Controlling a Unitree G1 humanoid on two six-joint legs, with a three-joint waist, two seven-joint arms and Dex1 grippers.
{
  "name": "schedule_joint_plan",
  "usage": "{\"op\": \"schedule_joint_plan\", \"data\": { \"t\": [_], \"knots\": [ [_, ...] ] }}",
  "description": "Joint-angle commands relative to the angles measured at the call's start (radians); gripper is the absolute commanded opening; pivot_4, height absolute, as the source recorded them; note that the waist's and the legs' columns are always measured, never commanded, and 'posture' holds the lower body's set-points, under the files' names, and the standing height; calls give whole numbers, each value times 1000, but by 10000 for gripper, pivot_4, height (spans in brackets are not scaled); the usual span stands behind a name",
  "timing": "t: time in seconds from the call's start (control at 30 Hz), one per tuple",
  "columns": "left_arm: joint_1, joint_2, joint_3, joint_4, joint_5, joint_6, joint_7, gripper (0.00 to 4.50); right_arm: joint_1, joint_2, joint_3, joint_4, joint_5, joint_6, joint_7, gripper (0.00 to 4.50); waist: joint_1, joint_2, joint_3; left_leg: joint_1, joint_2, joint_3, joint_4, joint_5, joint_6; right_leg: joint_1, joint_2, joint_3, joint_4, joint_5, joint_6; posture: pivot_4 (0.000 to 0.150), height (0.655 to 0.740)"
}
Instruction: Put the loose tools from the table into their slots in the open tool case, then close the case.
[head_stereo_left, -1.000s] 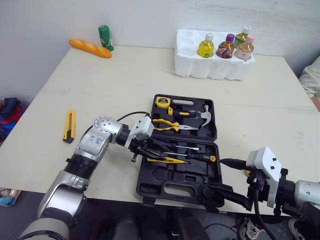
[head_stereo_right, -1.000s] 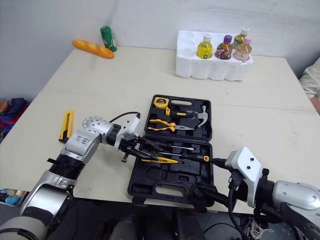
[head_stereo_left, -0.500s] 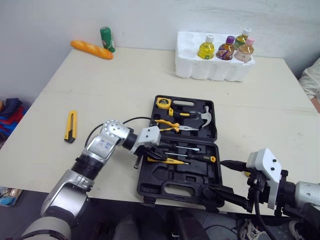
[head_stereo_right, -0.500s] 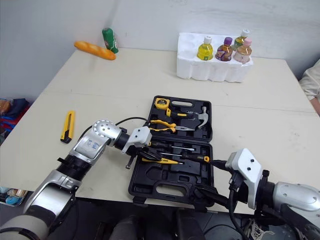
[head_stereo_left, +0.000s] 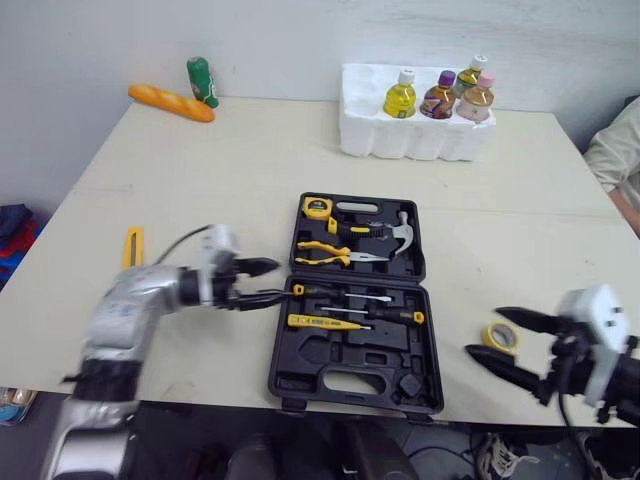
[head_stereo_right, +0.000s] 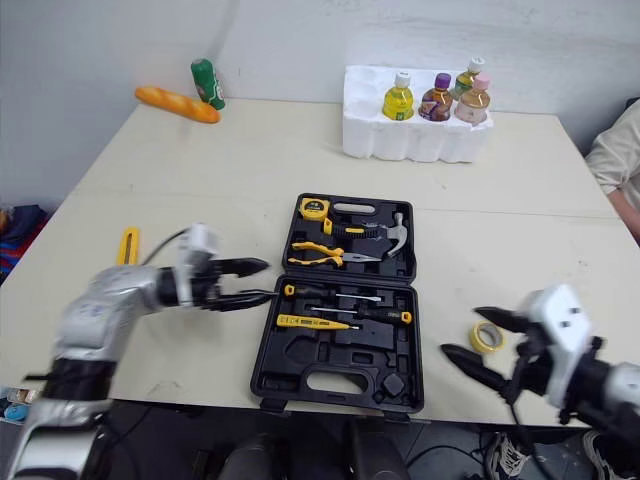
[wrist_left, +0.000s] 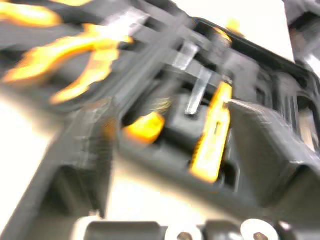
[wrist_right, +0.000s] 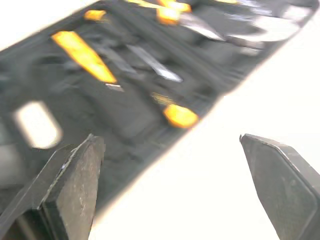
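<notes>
Open black plastic tool case (head_stereo_left: 300, 372) is holding steel hammer (head_stereo_left: 400, 228), yellow-handled pliers (head_stereo_left: 325, 252), 3 screwdrivers (head_stereo_left: 340, 293) | left gripper (head_stereo_left: 275, 281), right gripper (head_stereo_right: 460, 331) gaping empty | yellow box cutter (head_stereo_left: 131, 246) left of case, end hiding behind left arm (head_stereo_left: 130, 305)

No text, number or brand is coming through legibly anywhere. The bottles (head_stereo_left: 437, 95) standing in the white foam tray (head_stereo_left: 380, 140) are wearing coloured labels, but their print is too small to make out. The green can (head_stereo_left: 202, 80) at the far edge of the bench (head_stereo_left: 250, 150) is carrying markings that cannot be read. The yellow tape measure (head_stereo_left: 317, 208) in the tool case (head_stereo_left: 300, 365) is showing a dark patch on its face, with no letters discernible.
</notes>
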Motion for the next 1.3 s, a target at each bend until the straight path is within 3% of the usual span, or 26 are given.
{"op": "schedule_joint_plan", "data": {
  "t": [0.03,0.13,0.37,0.47,0.53,0.6,0.7,0.77,1.0,1.13,1.3],
  "knots": [
    [198,50,274,-112,-121,115,80,44649,50,-28,-121,190,-93,-78,130,45000,0,1,0,0,0,0,-1,0,0,0,0,0,-1,-1,0,1500,7339],
    [381,20,494,-134,-153,146,197,44649,48,-62,-145,394,-164,-153,216,45000,-2,0,1,0,0,1,-1,-4,2,0,-1,0,-2,-2,0,1500,7339],
    [609,-62,713,-170,-134,61,378,44649,-52,-148,-120,692,-274,-266,309,45000,2,-3,4,1,-1,1,-1,-5,3,2,-3,-1,-8,-1,-3,1500,7339],
    [657,-94,741,-174,-120,28,437,44649,-107,-179,-91,804,-308,-307,337,45000,1,-3,4,1,0,1,-2,-6,3,3,-3,-1,-11,-2,-8,1500,7339],
    [661,-106,732,-198,-119,39,494,44649,-158,-197,-61,864,-326,-329,349,45000,1,-3,4,1,0,2,-3,-5,4,3,-3,-1,-13,-8,-20,1500,7339],
    [630,-112,726,-229,-143,74,563,44649,-203,-208,-34,884,-331,-337,363,45000,1,-3,4,1,0,2,-2,-6,4,4,-3,-1,-13,-8,-20,1500,7339],
    [524,-111,713,-282,-216,164,667,44649,-266,-213,3,835,-304,-307,386,45000,3,-3,4,1,0,1,-2,-6,4,5,-3,-1,-13,-6,-17,1500,7339],
    [463,-88,673,-298,-193,218,744,44649,-298,-210,23,777,-278,-275,401,45000,2,-2,4,2,0,1,-2,-5,4,6,-2,-1,-13,2,-2,1500,7339],
    [177,-40,571,-225,-138,494,1011,44649,-404,-201,74,453,-80,-107,423,45000,-3,2,7,2,1,1,-2,-5,-1,6,0,-1,-11,3,-1,1500,7339],
    [59,0,498,-131,-95,581,1055,44649,-489,-210,98,358,19,-36,418,45000,3,1,7,-1,1,1,-1,-5,-3,2,0,-2,-11,2,0,1500,7339],
    [-35,61,334,45,-16,533,1004,44649,-618,-179,174,249,144,38,347,45000,6,1,7,-4,1,2,0,-5,-3,-1,-1,-2,-11,2,0,1500,7339]
  ]
}}
